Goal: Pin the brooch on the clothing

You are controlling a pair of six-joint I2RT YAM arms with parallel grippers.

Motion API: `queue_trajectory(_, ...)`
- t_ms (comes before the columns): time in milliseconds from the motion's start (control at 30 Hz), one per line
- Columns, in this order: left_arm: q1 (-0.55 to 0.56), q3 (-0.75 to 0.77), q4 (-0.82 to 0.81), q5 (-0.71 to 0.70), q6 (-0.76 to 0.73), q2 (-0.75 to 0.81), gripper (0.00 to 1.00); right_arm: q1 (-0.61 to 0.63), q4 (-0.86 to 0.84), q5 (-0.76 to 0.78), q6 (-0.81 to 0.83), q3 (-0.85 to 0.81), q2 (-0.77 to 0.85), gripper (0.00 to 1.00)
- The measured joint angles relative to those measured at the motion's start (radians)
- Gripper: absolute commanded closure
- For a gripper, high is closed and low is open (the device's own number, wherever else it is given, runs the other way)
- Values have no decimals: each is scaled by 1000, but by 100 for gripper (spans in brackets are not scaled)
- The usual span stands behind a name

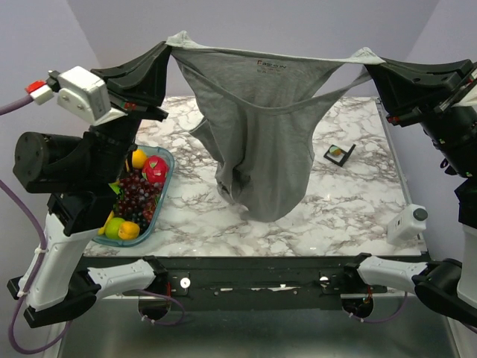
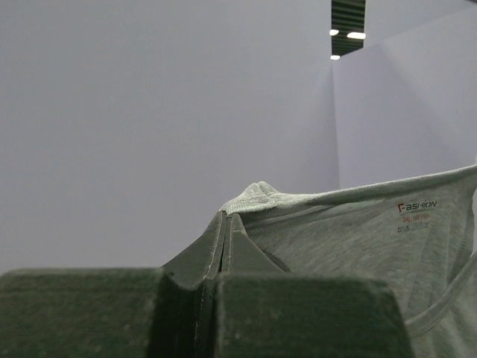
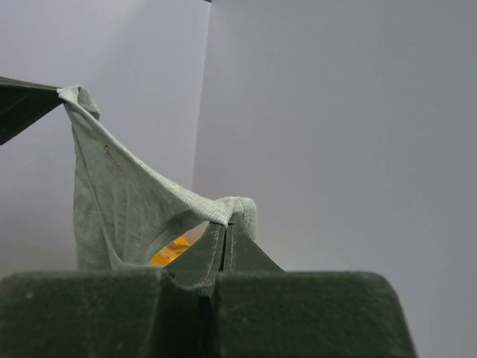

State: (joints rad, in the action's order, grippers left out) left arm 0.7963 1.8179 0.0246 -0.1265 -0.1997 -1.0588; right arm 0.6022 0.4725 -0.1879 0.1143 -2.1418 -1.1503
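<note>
The grey tank top (image 1: 264,134) hangs stretched in the air between both arms, its hem clear of the table. My left gripper (image 1: 170,46) is shut on the left shoulder strap (image 2: 257,195). My right gripper (image 1: 370,63) is shut on the right strap (image 3: 240,209). In the left wrist view the gripper (image 2: 226,216) pinches the strap, and the neck label (image 2: 416,206) shows. In the right wrist view the gripper (image 3: 226,224) pinches the folded strap. The brooch (image 1: 337,152) sits on its black card (image 1: 340,155) on the marble table, right of the top.
A clear blue tray (image 1: 161,195) of fruit stands at the table's left, under the left arm. A white device (image 1: 407,222) sits at the table's near right corner. The marble table (image 1: 350,201) has a dark front rail.
</note>
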Motion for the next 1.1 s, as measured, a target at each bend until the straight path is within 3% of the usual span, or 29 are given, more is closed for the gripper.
queue_trajectory(300, 0, 26, -51, 86, 5, 26, 100, 0, -52, -116, 29, -1, 15, 99)
queue_trajectory(500, 3, 75, -54, 25, -32, -53, 100, -5, -68, 23, 68, -8, -37, 99)
queue_trajectory(567, -7, 86, -63, -32, -66, -108, 100, -72, -76, 55, 66, -8, -93, 99)
queue_trajectory(767, -230, 122, -32, -86, -37, -390, 100, -277, -84, 72, -1, -1, -362, 99)
queue_trajectory(800, -274, 140, -19, -95, -24, -465, 96, -296, -85, 75, -10, -10, -426, 99)
queue_trajectory(833, -300, 158, -14, -101, -17, -519, 79, -312, -83, 79, -19, -25, -497, 99)
queue_trajectory(867, -335, 191, -5, -108, -8, -617, 58, -333, -82, 84, -31, -46, -578, 94)
queue_trajectory(900, -354, 216, 8, -113, 0, -683, 13, -351, -77, 90, -41, -74, -663, 83)
queue_trajectory(933, -379, 291, 46, -122, 6, -797, 1, -369, -68, 96, -53, -119, -750, 66)
queue_trajectory(967, -392, 343, 54, -125, 25, -873, 1, -386, -58, 102, -65, -176, -840, 32)
queue_trajectory(1033, -423, 485, 130, -134, 72, -1066, 1, -417, -29, 110, -87, -279, -1013, 17)
queue_trajectory(1067, -436, 555, 163, -136, 91, -1158, 1, -429, -15, 114, -87, -300, -1076, 5)
queue_trajectory(1100, -444, 594, 200, -136, 115, -1228, 1, -436, 5, 115, -87, -301, -1121, 2)
